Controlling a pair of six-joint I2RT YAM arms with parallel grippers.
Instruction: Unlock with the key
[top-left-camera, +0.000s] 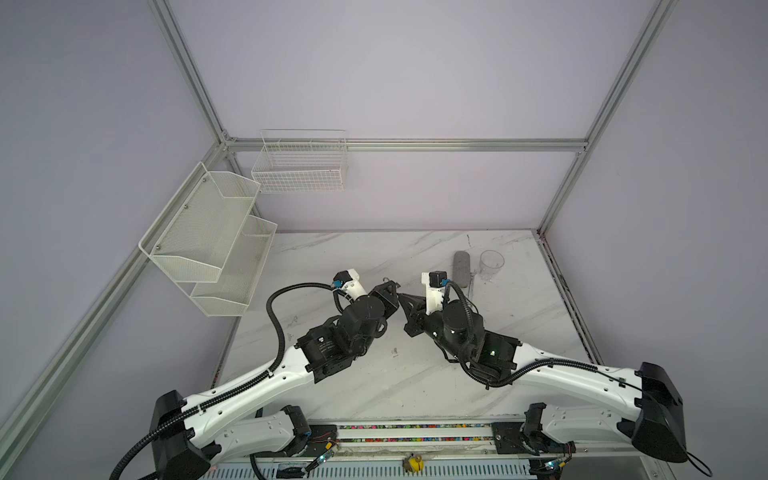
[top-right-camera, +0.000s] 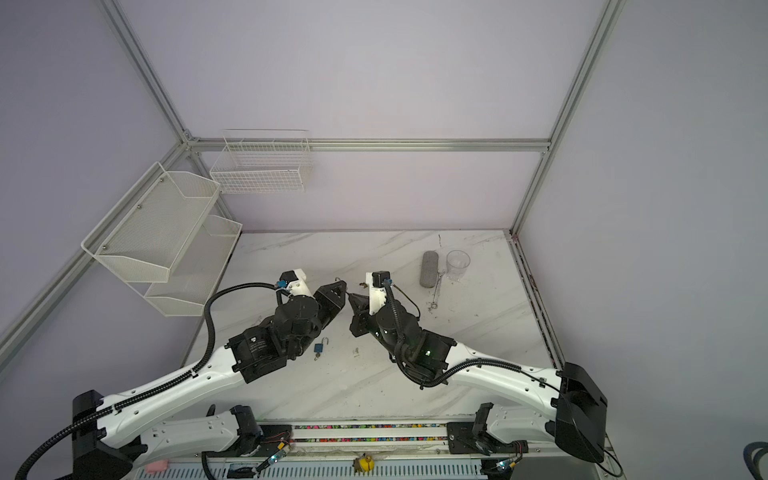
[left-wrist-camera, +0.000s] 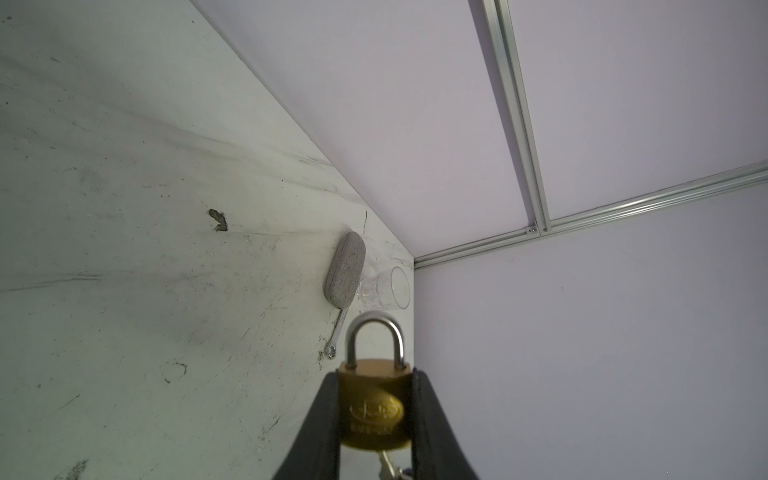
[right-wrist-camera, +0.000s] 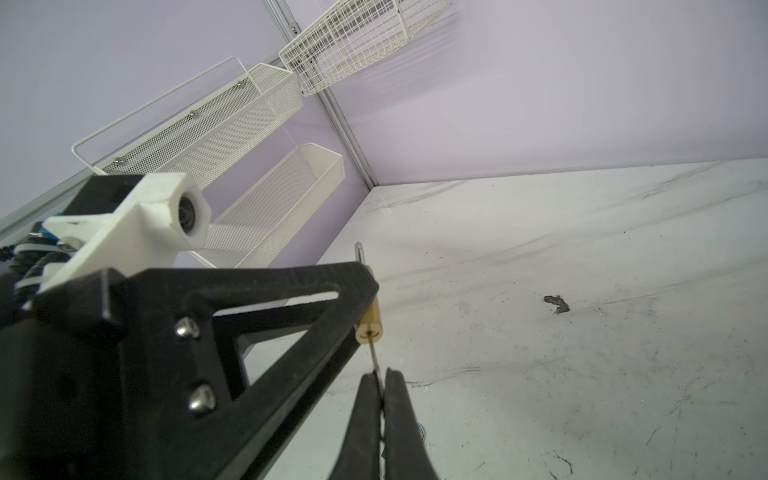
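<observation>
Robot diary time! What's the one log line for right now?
left pincer: shut on brass padlock | right pincer: shut on key | key: tip at padlock keyhole | shackle: closed

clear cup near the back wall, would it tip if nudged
The clear cup looks thin-walled and empty, so it is probably light and quick to slide. It stands upright on its narrower base, so a high nudge might tip it.
</observation>
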